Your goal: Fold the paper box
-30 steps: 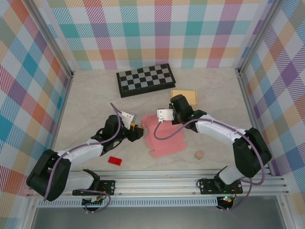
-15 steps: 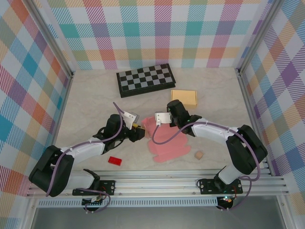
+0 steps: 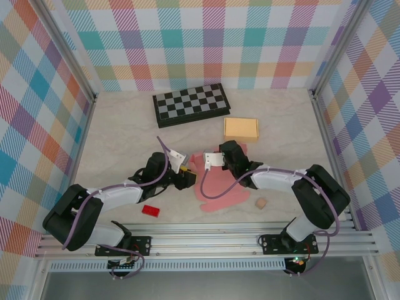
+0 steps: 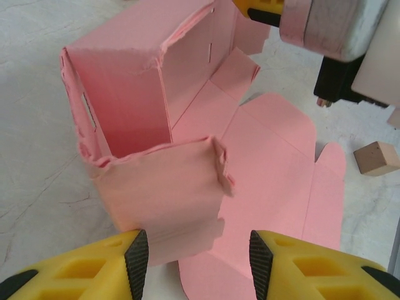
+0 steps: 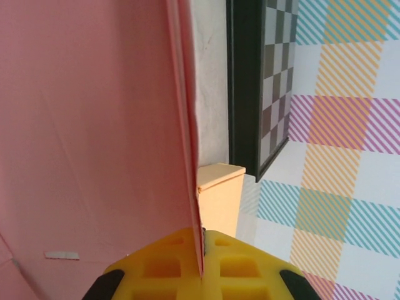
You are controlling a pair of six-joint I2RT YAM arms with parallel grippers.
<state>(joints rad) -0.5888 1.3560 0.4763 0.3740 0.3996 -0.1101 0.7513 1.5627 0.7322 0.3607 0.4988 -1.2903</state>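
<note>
Mid-table, between both arms: half-formed pink paper box (image 3: 225, 195), lid panel flat toward near side; right gripper (image 5: 201, 253) pinched closed on upright wall (image 5: 94, 125), likely bracing it; left gripper (image 4: 199, 265) parted, straddling loose side flap (image 4: 165, 200), seemingly poised to tuck it inward.

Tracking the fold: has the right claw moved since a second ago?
Yes: the right claw drew toward the near edge, away from the orange cardboard box.
</note>
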